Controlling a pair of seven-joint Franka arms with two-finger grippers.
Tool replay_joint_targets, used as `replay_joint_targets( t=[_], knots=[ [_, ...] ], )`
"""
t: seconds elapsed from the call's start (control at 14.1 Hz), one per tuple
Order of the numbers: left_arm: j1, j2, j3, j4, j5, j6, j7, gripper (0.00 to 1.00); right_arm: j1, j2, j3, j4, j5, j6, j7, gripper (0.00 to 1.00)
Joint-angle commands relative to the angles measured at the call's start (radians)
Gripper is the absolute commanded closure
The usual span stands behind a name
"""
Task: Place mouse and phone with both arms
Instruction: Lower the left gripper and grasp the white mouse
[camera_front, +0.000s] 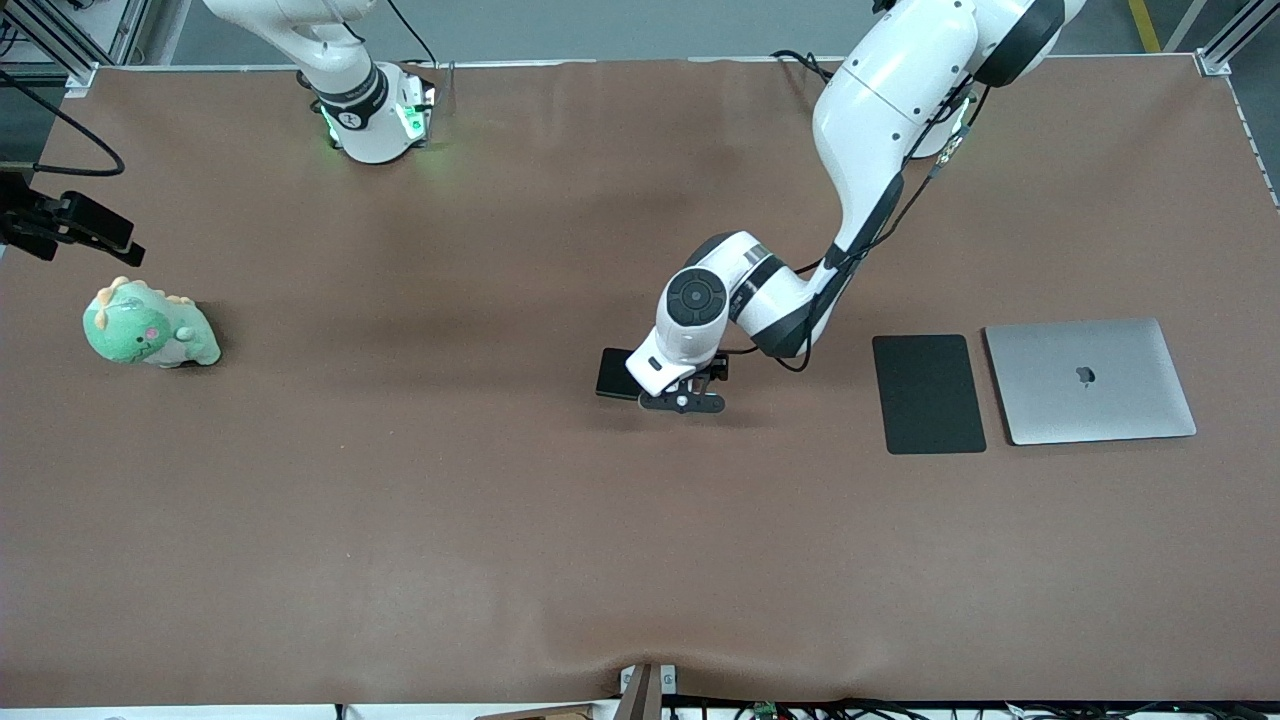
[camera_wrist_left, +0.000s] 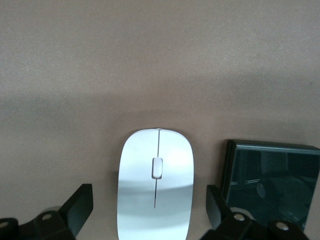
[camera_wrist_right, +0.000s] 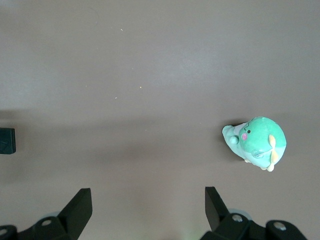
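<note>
1. The desk (camera_front: 400, 520) is wide, and the pad (camera_front: 928, 394) and laptop (camera_front: 1090, 381) lie well apart from the grab site, toward the left arm's end. Whichever of the two the mouse is meant for, a weak grip could drop it on the way there.
2. The left claw (camera_wrist_left: 150, 212) is low over the middle of the desk, spread wide, with the mouse (camera_wrist_left: 156, 182) between its fingers (camera_wrist_left: 77, 205) and not yet gripped. The mouse looks smooth and curved, so I judge it could squirt out if the fingers close off-centre.
3. The phone (camera_wrist_left: 272, 182) lies flat on the desk just beside the mouse, close to one finger. That finger may nudge or clip it as the claw comes down or closes.
4. The right claw (camera_wrist_right: 148, 210) waits released, high over the desk near the plush (camera_wrist_right: 256, 141), at the right arm's end. It is well apart from the phone, so its reach has to pass close to the left arm.
</note>
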Motion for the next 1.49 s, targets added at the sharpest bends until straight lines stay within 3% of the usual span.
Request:
replay_joint_targets(
  t=[0.0, 0.14, 0.71, 0.78, 0.85, 1.0, 1.07, 1.14, 1.42],
  knots=[
    [-0.015, 0.023, 0.012, 0.035, 0.031, 0.002, -0.031, 0.02, -0.008, 0.004, 0.005, 0.013, 0.001, -0.012, 0.007, 0.0],
    [-0.014, 0.025, 0.012, 0.037, 0.034, 0.002, -0.032, 0.09, -0.009, 0.004, 0.004, 0.013, 0.001, -0.012, 0.007, 0.0],
    [-0.012, 0.042, 0.01, 0.052, 0.03, 0.0, -0.067, 0.18, 0.0, 0.003, 0.01, 0.029, 0.001, -0.003, 0.009, 0.0],
    [-0.009, 0.039, 0.012, 0.053, 0.033, -0.004, -0.064, 0.25, -0.003, 0.003, 0.01, 0.029, 0.001, -0.003, 0.009, 0.0],
    [-0.005, 0.033, 0.012, 0.053, 0.037, -0.011, -0.058, 0.38, -0.006, 0.004, 0.008, 0.029, 0.002, -0.003, 0.009, 0.0],
    [0.0, 0.028, 0.015, 0.053, 0.071, -0.032, -0.026, 0.8, -0.006, 0.004, 0.008, 0.029, 0.001, -0.004, 0.007, 0.0],
    [0.003, 0.022, 0.015, 0.053, 0.073, -0.056, -0.023, 0.94, -0.002, 0.003, 0.008, 0.029, 0.001, -0.003, 0.004, 0.0],
    [0.011, 0.016, 0.015, 0.053, 0.073, -0.078, -0.023, 1.0, 0.003, 0.004, 0.01, 0.029, 0.001, -0.003, 0.004, 0.0],
    [0.106, -0.113, 0.012, 0.049, 0.061, -0.226, -0.024, 1.0, 0.0, 0.004, 0.01, 0.029, 0.008, -0.001, 0.004, 0.0]
  ],
)
